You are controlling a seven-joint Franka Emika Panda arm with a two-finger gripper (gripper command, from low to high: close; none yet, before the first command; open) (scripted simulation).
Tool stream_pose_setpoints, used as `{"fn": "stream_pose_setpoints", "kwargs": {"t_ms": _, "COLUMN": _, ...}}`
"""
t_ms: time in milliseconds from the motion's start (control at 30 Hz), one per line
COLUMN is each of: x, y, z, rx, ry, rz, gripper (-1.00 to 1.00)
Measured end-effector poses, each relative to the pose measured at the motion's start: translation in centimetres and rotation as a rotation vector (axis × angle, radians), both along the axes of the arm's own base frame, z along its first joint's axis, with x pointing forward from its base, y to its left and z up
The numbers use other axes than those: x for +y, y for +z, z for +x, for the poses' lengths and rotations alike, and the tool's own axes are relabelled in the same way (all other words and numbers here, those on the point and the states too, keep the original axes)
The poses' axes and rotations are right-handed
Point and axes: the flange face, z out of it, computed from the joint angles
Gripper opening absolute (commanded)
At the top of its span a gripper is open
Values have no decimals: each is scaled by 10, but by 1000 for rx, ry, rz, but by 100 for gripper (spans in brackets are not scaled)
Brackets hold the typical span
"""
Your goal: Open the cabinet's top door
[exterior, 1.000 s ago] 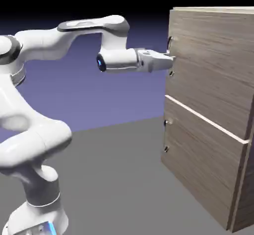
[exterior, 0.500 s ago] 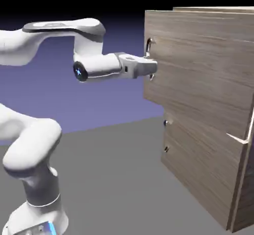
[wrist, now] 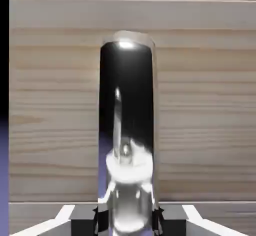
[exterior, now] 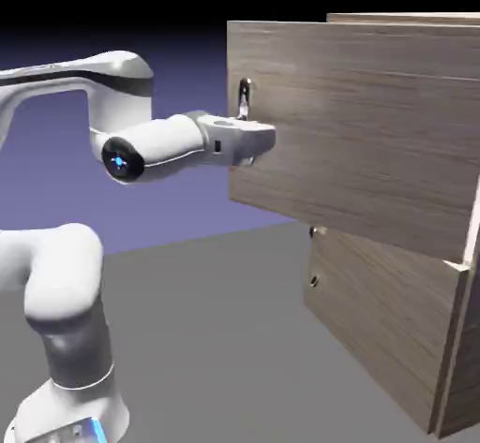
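The cabinet [exterior: 448, 357] stands at the exterior view's right. Its top door [exterior: 366, 141] is swung well out from the cabinet's front, its free edge pointing to the left. Near that edge is the small silver bar handle [exterior: 244, 100]. My gripper [exterior: 262, 140] is shut on the handle's lower part, the white hand reaching level from the left. In the hand view the chrome handle [wrist: 127, 115] fills the middle against the door's wood [wrist: 205, 110]. The gripper [wrist: 127, 221] closes around its base, with a dark fingertip [wrist: 84, 219] showing on each side of it.
Below the open door, the lower door [exterior: 375, 329] sits closed, with its own small handle [exterior: 314, 280] near its left edge. Grey tabletop [exterior: 216, 338] spreads between the robot's base [exterior: 66, 404] and the cabinet.
The top door has swung steadily outward from nearly closed. My hand has travelled left with the handle in its grip, and the arm has folded back.
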Motion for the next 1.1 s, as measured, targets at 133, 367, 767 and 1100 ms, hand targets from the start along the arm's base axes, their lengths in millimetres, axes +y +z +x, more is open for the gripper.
{"fn": "stream_pose_setpoints", "kwargs": {"t_ms": 133, "x": -23, "y": 0, "z": -16, "rx": 0, "ry": 66, "rz": -4, "gripper": -100}}
{"fn": "stream_pose_setpoints", "kwargs": {"t_ms": 367, "x": -65, "y": 0, "z": -41, "rx": 0, "ry": 181, "rz": -3, "gripper": -100}}
{"fn": "stream_pose_setpoints", "kwargs": {"t_ms": 767, "x": -161, "y": 0, "z": -76, "rx": -1, "ry": 423, "rz": -3, "gripper": -100}}
{"fn": "stream_pose_setpoints", "kwargs": {"t_ms": 1100, "x": -265, "y": 0, "z": -87, "rx": -1, "ry": 671, "rz": -3, "gripper": -100}}
